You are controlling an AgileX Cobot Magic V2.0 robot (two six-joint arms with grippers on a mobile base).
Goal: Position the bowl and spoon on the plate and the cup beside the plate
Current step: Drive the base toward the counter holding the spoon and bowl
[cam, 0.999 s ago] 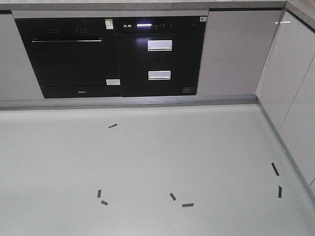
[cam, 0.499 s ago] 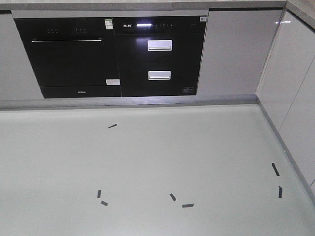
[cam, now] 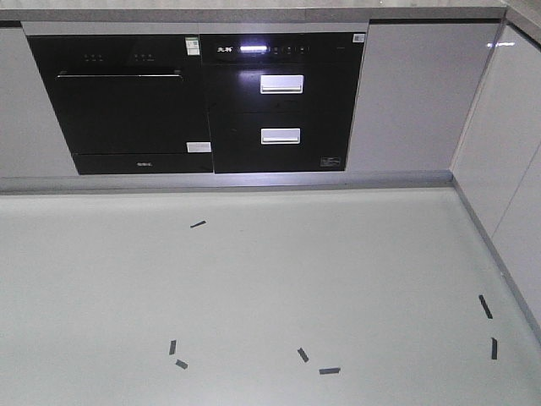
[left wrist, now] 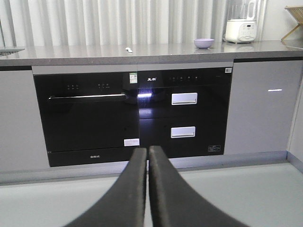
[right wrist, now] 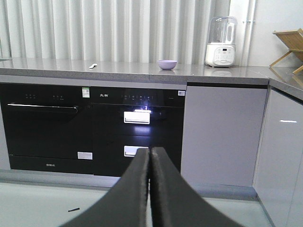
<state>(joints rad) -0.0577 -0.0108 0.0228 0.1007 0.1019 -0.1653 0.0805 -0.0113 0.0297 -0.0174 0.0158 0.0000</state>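
Observation:
The lavender bowl [left wrist: 203, 43] stands on the grey countertop [left wrist: 71, 51] above the black appliances, far ahead of both arms. It also shows in the right wrist view as the bowl [right wrist: 167, 64]. The pale spoon [left wrist: 128, 49] lies on the same counter left of the bowl, also seen as the spoon [right wrist: 93, 65]. My left gripper [left wrist: 147, 149] is shut with nothing in it, high over the floor. My right gripper [right wrist: 150, 150] is shut and empty too. The plate and the cup are out of view.
A black oven [cam: 131, 106] and black drawer unit [cam: 281, 101] sit under the counter. A white appliance [right wrist: 220, 42] and a wooden rack [right wrist: 289, 45] stand at the counter's right. Cabinets [cam: 507, 152] wall in the right side. Black tape marks [cam: 303, 354] dot the floor.
In the front view the cabinets and floor marks have shifted slightly right and down, so the camera has moved. No gripper shows in that view.

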